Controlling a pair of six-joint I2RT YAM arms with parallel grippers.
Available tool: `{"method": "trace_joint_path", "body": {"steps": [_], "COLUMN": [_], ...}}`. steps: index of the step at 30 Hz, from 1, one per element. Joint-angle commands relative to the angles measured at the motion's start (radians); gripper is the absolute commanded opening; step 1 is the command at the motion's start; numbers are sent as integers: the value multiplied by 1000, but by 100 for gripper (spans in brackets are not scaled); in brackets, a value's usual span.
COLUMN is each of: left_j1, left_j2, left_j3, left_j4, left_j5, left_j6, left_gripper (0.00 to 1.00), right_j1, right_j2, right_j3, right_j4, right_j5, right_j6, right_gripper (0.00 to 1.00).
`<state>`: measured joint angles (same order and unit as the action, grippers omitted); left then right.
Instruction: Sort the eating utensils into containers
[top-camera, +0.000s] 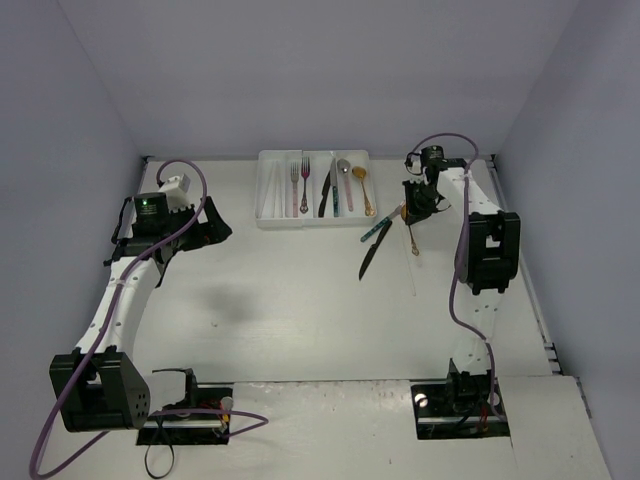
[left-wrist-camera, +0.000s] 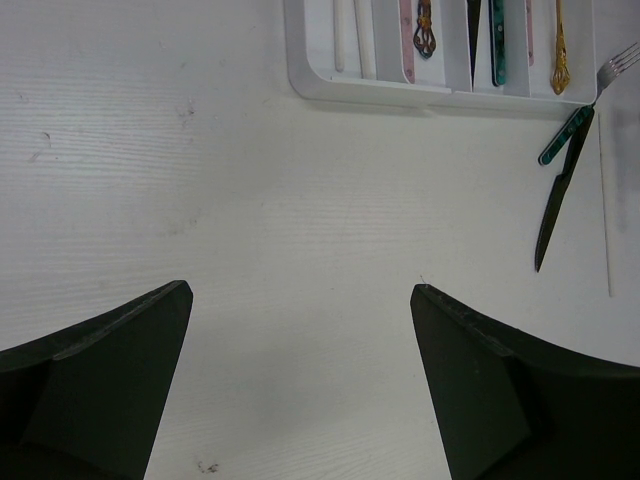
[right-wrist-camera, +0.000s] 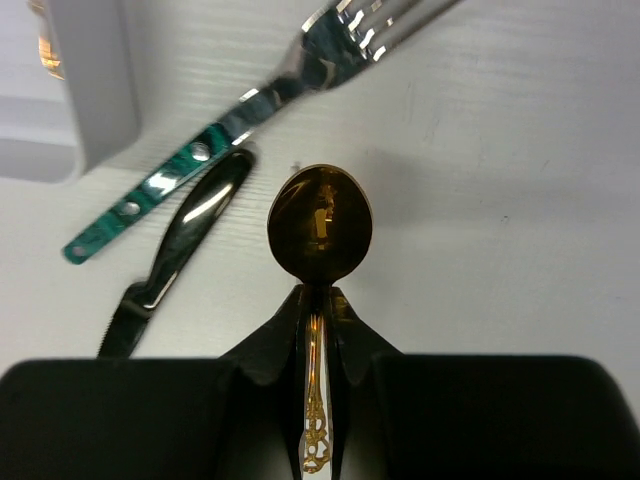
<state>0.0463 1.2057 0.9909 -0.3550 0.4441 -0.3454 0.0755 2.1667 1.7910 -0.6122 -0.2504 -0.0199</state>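
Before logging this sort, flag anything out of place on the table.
A teal-handled silver fork and a black knife lie askew, close together, on the table outside the white plastic cutlery tray, in no compartment. The right tool grips a gold spoon beside them.

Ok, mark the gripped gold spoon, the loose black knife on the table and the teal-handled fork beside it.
gold spoon (right-wrist-camera: 320, 222), right wrist view, on its bowl.
black knife (left-wrist-camera: 561, 197), left wrist view, about mid-length.
teal-handled fork (right-wrist-camera: 150, 190), right wrist view, on its handle.
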Motion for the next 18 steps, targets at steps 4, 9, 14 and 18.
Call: {"method": "trace_joint_path", "body": {"steps": [4,9,14,18], "left_j1": [7,7,7,7], "left_j2": [-17,-13,-25,-32], "left_j3": [43,43,34,37], "left_j4": [45,48,60,50], "left_j5": [13,16,19,19], "left_j6": [-1,-1,-3,4], "left_gripper": [91,91,91,91], "right_j1": [33,72,151,175], "right_j2": [-148,-61,37,140], "right_j3": [153,382,598,686], "right_j4": [-20,-16,60,140], "right_j5": [-63,-62,-3,-1], "right_j6": [-29,4,3,86], "right_gripper": [0,0,0,0]}}
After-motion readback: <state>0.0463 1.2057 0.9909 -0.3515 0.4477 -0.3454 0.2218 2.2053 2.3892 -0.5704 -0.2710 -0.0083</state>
